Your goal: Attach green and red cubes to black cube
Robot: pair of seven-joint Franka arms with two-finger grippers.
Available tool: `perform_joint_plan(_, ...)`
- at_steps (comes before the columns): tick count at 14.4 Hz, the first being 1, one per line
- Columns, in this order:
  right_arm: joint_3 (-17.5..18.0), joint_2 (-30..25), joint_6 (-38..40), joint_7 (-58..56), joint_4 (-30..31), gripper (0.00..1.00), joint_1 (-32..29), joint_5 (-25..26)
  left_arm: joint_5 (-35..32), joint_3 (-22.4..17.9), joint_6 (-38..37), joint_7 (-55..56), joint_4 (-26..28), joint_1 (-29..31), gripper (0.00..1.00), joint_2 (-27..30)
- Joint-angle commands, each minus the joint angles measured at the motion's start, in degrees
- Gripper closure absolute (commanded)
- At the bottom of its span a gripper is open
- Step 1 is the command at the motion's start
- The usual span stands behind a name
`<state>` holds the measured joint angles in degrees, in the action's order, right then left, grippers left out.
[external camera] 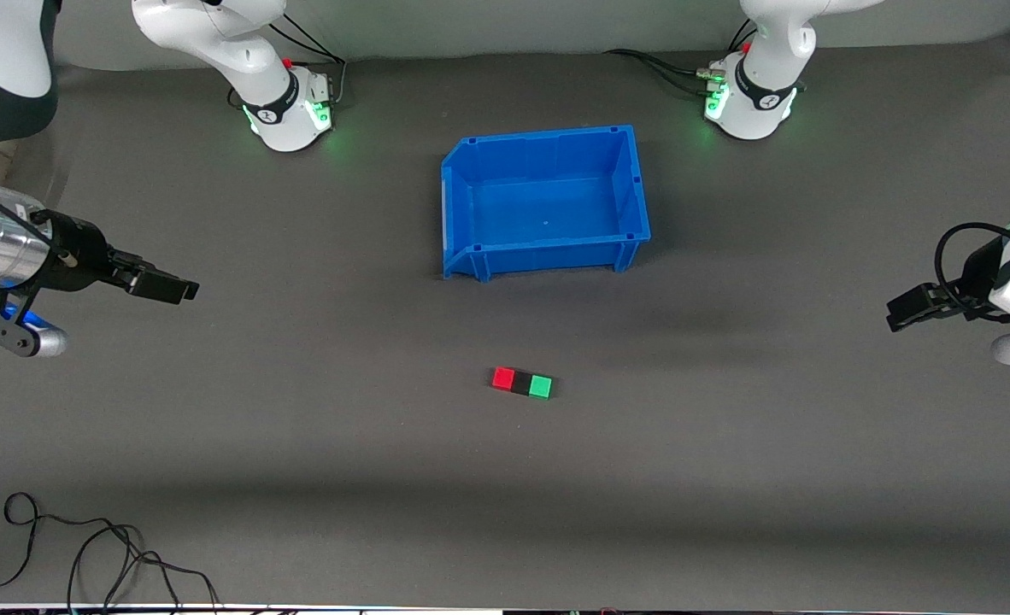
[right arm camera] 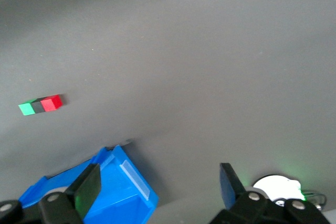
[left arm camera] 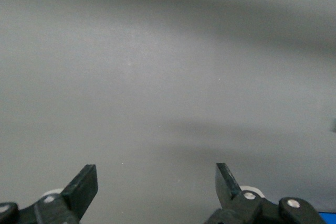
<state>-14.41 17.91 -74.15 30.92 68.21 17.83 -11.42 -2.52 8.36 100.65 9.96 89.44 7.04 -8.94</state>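
Three cubes, the red cube (external camera: 503, 377) and green cube (external camera: 541, 386) joined to the black cube (external camera: 522, 382), are seen nearer the camera than the blue bin (external camera: 548, 256), both the left claw (external camera: 907, 309) and right claw (external camera: 167, 286) held apart, empty, over the desk (external camera: 300, 427) ends, so the row could be split only by a careless sweep.

The right pincer (right arm camera: 157, 182) hung open and empty over the grey counter (right arm camera: 210, 66). Far from its fingers (right arm camera: 86, 187) lay a corner of the blue bin (right arm camera: 123, 182). Well away from the pincer sat three cubes in one touching row — green cube (right arm camera: 25, 109), black cube (right arm camera: 37, 106), red cube (right arm camera: 51, 102).
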Motion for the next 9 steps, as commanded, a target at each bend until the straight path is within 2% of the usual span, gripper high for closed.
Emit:
perform_joint_plan(1, 0.1, -0.7, 0.1, -5.6, 0.8, 0.00, 1.1, 2.5, -0.8, -0.2, 0.0, 0.8, 0.6, -0.1, 0.00, 0.4)
perform_joint_plan(4, -0.3, -0.9, 0.1, -15.1, 0.8, 0.00, 1.0, 5.8, -0.7, -0.2, 0.5, 0.7, 0.6, 0.0, 0.00, -0.1)
perform_joint_plan(6, -0.4, -1.4, -0.1, -16.3, 1.1, 0.00, 0.7, 5.8, -0.7, -0.3, 0.1, 0.7, 0.6, 0.0, 0.00, -0.1)
perform_joint_plan(9, 1.2, -4.4, -2.0, -16.4, 5.6, 0.00, -2.2, 5.7, -0.8, -0.3, -1.3, 0.1, 0.6, -0.1, 0.00, 0.7)
